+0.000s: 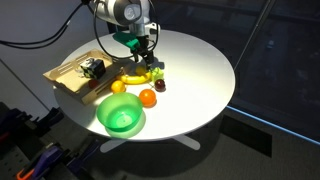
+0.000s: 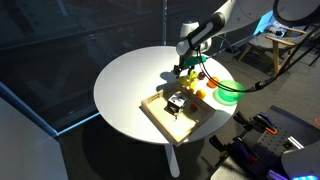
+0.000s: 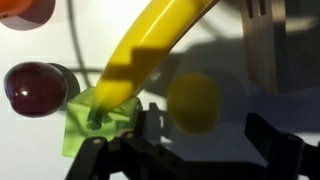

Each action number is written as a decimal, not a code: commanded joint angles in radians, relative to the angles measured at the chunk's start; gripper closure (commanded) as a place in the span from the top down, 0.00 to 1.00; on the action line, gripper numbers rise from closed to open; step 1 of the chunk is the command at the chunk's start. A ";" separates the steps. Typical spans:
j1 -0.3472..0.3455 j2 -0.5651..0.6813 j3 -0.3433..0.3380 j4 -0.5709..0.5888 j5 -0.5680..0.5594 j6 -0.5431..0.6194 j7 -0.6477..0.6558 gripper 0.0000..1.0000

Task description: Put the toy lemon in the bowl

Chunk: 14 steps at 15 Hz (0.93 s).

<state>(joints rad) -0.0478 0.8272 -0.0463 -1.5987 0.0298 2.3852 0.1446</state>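
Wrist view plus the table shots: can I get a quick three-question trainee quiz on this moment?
1. True or false: the toy lemon already lies in the green bowl.
2. In the wrist view, which thing sits just ahead of the gripper, between its fingers? A) the toy lemon B) the orange ball C) the dark red fruit
3. Fill in: the gripper's jaws stand ____.

Key: 1 false; 2 A; 3 open.

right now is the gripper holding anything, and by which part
Nothing is held. The gripper is open and hovers over the lemon, which lies beside the banana.
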 commanded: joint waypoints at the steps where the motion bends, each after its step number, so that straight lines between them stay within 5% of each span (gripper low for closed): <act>1: -0.015 0.025 0.012 0.047 0.019 -0.025 -0.035 1.00; 9: -0.014 0.049 0.014 0.071 0.018 -0.028 -0.042 0.97; 10: -0.014 0.051 0.015 0.073 0.018 -0.029 -0.043 0.73; 11: -0.014 0.053 0.015 0.075 0.018 -0.030 -0.043 0.72; 14: -0.013 0.057 0.014 0.080 0.017 -0.032 -0.041 0.48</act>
<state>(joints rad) -0.0478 0.8657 -0.0432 -1.5625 0.0298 2.3852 0.1316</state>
